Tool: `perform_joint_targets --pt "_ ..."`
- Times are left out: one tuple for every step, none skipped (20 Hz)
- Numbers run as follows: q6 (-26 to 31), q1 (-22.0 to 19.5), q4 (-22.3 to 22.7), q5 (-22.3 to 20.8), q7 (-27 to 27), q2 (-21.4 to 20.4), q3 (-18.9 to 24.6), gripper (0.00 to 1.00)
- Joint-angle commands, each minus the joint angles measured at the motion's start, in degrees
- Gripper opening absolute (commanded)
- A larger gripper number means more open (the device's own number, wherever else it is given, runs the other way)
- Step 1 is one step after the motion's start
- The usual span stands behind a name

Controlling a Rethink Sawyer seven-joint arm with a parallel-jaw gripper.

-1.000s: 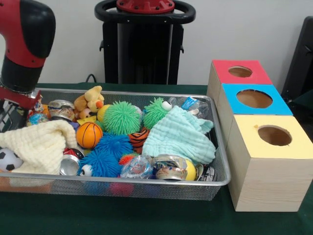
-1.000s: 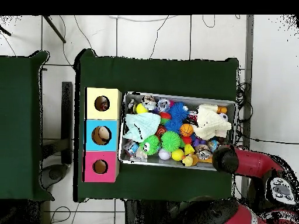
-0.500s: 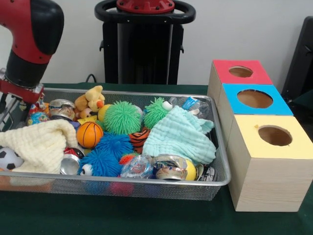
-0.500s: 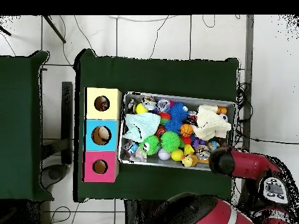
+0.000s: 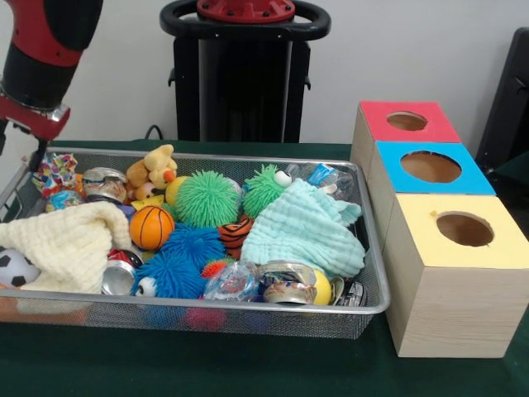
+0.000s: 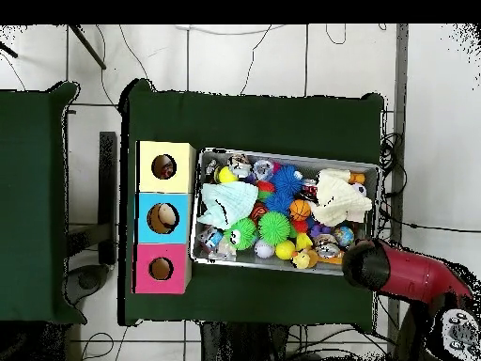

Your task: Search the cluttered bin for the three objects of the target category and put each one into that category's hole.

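Open tool hovers over crinkly multicoloured packet [image 5: 54,172] in bin [image 5: 248,318] corner: light, slippery, deformable; hold by a gathered edge.

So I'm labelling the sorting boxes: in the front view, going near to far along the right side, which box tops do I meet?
Yellow-topped wooden box → blue-topped wooden box → red-topped wooden box, each with a round hole in its top.

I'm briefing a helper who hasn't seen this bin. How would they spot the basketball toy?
Start at the wire mesh bin and find the cream cloth at one end. The small basketball lies against that cloth's edge: smooth, orange, with black seams, unlike the spiky green ball and blue ball beside it.
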Motion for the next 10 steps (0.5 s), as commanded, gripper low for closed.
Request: perform_joint_targets --pt "8.34 -0.74 3.26 3.85 3.66 -4.82 4.59 1.0" --pt "8.16 -0.75 3.42 3.82 3.86 -4.94 4.63 1.0" --pt "7.79 -0.61 3.55 3.72 4.27 -4.81 4.51 1.0" --pt "7.25 -0.52 3.72 3.58 4.7 -4.6 4.43 1.0" --pt "6.5 -0.42 3.93 3.41 5.23 -4.33 4.3 1.0" --pt "5.64 -0.29 4.19 3.25 5.82 -4.04 4.15 1.0" --pt "4.79 -0.05 4.4 3.11 6.48 -3.7 3.97 1.0" --pt "3.94 0.2 4.61 2.98 7.13 -3.37 3.78 1.0" --pt "3.35 0.72 4.7 2.93 7.95 -3.02 3.43 1.0" --pt "2.92 1.51 4.73 2.9 8.89 -2.63 2.91 1.0"
